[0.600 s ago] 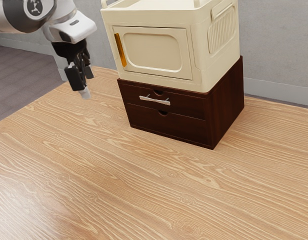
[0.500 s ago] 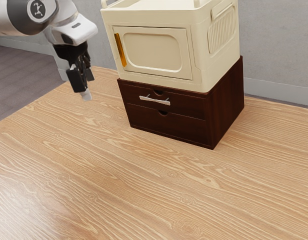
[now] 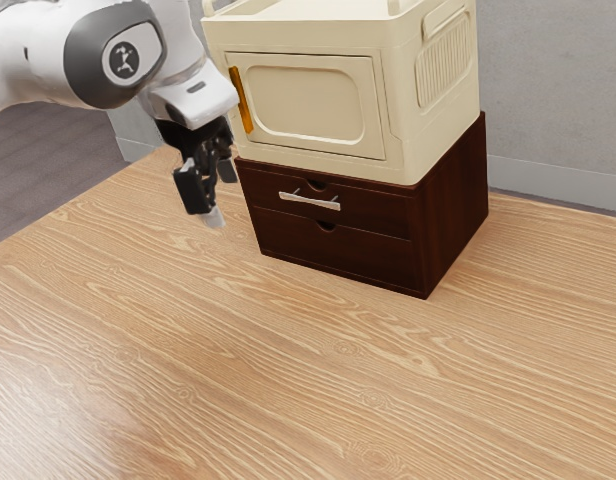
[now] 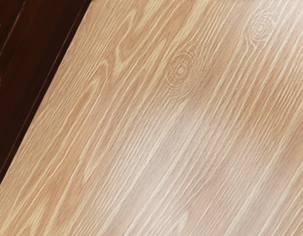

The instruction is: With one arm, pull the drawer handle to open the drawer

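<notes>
- Plain grey wall point(image 3: 553, 100) behind a light-brown, wood-grained tabletop point(image 3: 288, 370).
- Black two-finger gripper point(image 3: 212, 196) above the tabletop, tilted, toward the exterior view's left of the drawers and apart from them; how far open it is, or whether it has hold of anything, cannot be told.
- Slim silver bar handle point(image 3: 310, 201), well apart from the gripper, on the front of the dark-brown wooden upper drawer point(image 3: 373, 205), which sits shut.
- Dark-brown lower drawer point(image 3: 333, 255) directly beneath, also shut.
- Cream plastic cabinet point(image 3: 398, 100) on top, its orange handle point(image 3: 241, 100) upright.
</notes>
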{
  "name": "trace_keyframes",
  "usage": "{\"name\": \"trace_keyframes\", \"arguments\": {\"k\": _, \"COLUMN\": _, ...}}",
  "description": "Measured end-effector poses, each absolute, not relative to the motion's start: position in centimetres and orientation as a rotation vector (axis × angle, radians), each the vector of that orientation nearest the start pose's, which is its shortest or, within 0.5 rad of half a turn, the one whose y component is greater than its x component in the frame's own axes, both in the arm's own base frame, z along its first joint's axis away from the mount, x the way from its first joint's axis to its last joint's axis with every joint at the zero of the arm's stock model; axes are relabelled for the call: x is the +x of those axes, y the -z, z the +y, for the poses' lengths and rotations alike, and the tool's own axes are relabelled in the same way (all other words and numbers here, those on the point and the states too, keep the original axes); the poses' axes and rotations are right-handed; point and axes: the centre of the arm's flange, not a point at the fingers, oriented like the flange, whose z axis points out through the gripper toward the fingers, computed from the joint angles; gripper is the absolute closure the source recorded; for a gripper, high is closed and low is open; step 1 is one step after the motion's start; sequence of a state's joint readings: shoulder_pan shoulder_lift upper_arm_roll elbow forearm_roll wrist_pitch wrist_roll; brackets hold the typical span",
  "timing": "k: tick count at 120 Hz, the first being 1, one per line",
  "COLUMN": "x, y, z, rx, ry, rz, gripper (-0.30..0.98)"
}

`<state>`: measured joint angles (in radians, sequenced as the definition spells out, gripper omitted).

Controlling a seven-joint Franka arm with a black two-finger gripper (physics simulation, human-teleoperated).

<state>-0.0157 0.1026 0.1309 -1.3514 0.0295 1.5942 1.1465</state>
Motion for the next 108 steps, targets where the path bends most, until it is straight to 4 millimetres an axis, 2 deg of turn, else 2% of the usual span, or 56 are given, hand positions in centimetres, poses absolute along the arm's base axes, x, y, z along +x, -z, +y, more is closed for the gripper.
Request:
{"name": "trace_keyframes", "arguments": {"k": 16, "x": 60.0, "y": -66.3, "z": 5.5, "rx": -2.537, "ry": 0.206, "rz": 1.561, "gripper": 0.0}}
{"name": "trace_keyframes", "arguments": {"k": 64, "x": 63.6, "y": -62.5, "z": 5.7, "rx": -2.3, "ry": 0.238, "rz": 1.63, "gripper": 0.02}}
{"name": "trace_keyframes", "arguments": {"k": 83, "x": 65.1, "y": -60.9, "z": 6.0, "rx": -2.255, "ry": 0.26, "rz": 1.645, "gripper": 0.18}}
{"name": "trace_keyframes", "arguments": {"k": 108, "x": 66.1, "y": -60.2, "z": 6.5, "rx": -2.224, "ry": 0.306, "rz": 1.648, "gripper": 0.4}}
